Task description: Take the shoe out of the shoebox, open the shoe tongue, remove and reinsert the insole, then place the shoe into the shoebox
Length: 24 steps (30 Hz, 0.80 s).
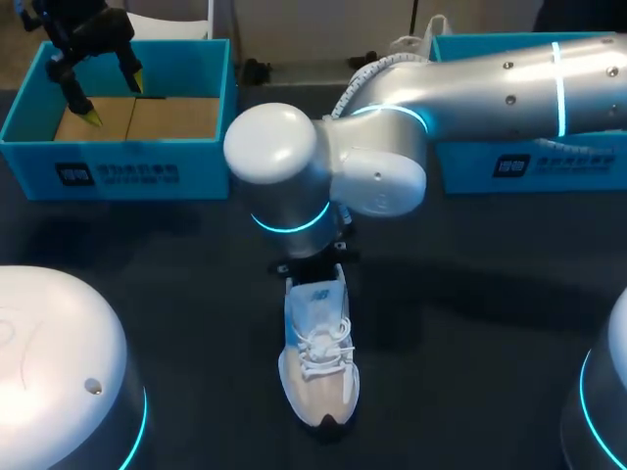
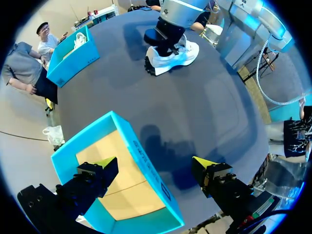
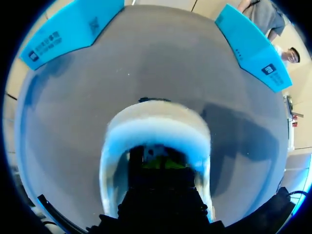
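Observation:
A white lace-up shoe (image 1: 319, 364) lies on the dark table, toe toward the front edge. My right arm reaches in to the middle and its gripper (image 1: 313, 266) is down at the shoe's heel opening. In the right wrist view the shoe's white collar (image 3: 156, 127) rings the right gripper (image 3: 157, 164), whose yellow tips sit together inside the shoe; what they touch is hidden. The open blue shoebox (image 1: 122, 122) stands at the back left with a bare brown floor. Above it hangs my left gripper (image 1: 115, 98), open and holding nothing. Its fingers straddle the shoebox's wall (image 2: 141, 161), with the left gripper (image 2: 155, 163) wide and the shoe (image 2: 174, 54) far ahead.
A second blue box (image 1: 529, 162) stands at the back right, partly behind my right arm (image 1: 490, 83). Both boxes (image 3: 68, 27) (image 3: 253, 46) lie beyond the shoe in the right wrist view. Round white arm bases (image 1: 59, 372) fill the front corners.

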### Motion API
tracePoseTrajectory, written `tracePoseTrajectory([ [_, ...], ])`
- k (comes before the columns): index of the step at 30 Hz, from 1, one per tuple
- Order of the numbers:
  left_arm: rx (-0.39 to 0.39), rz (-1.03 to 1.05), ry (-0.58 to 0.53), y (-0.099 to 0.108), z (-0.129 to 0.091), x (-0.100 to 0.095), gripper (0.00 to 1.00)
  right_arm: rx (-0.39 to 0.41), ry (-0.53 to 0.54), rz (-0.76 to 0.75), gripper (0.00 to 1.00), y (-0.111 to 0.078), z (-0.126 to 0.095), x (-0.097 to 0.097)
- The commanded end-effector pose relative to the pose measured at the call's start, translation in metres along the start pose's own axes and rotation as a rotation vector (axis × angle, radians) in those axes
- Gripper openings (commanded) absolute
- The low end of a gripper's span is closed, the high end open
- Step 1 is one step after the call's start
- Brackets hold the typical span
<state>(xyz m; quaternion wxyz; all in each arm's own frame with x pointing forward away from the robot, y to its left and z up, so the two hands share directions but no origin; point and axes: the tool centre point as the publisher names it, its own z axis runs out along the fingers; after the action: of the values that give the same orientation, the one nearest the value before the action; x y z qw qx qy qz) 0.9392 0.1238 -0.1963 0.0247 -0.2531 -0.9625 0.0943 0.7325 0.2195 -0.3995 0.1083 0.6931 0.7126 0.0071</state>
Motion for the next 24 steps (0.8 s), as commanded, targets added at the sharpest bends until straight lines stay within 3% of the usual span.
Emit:
tracePoseTrajectory([
  [1, -0.002, 0.0, 0.001, 0.0, 0.0, 0.0, 1.0, -0.038, -0.001, 0.38, 0.0, -0.014, -0.026, -0.002],
  [6, -0.002, 0.0, 0.001, 0.0, 0.0, 0.0, 1.0, -0.017, -0.018, 0.368, 0.0, -0.019, -0.043, -0.008],
  [13, -0.002, 0.0, 0.001, 0.0, 0.0, 0.0, 1.0, 0.026, 0.033, 0.348, 0.0, -0.022, -0.043, -0.011],
  [14, -0.002, 0.0, 0.001, 0.0, 0.0, 0.0, 1.0, 0.037, 0.051, 0.341, 0.05, -0.023, -0.041, -0.011],
  [15, -0.002, 0.0, 0.001, 0.0, 0.0, 0.0, 1.0, 0.052, 0.05, 0.343, 0.25, -0.024, -0.039, -0.011],
  [17, -0.002, 0.0, 0.001, 0.0, 0.0, 0.0, 1.0, 0.071, 0.057, 0.341, 0.38, -0.026, -0.038, -0.01],
  [19, -0.002, 0.0, 0.001, 0.0, 0.0, 0.0, 1.0, 0.075, 0.055, 0.344, 0.44, -0.029, -0.037, -0.01],
  [24, -0.002, 0.0, 0.001, 0.0, 0.0, 0.0, 1.0, 0.094, 0.058, 0.345, 0.46, -0.038, -0.04, -0.009],
])
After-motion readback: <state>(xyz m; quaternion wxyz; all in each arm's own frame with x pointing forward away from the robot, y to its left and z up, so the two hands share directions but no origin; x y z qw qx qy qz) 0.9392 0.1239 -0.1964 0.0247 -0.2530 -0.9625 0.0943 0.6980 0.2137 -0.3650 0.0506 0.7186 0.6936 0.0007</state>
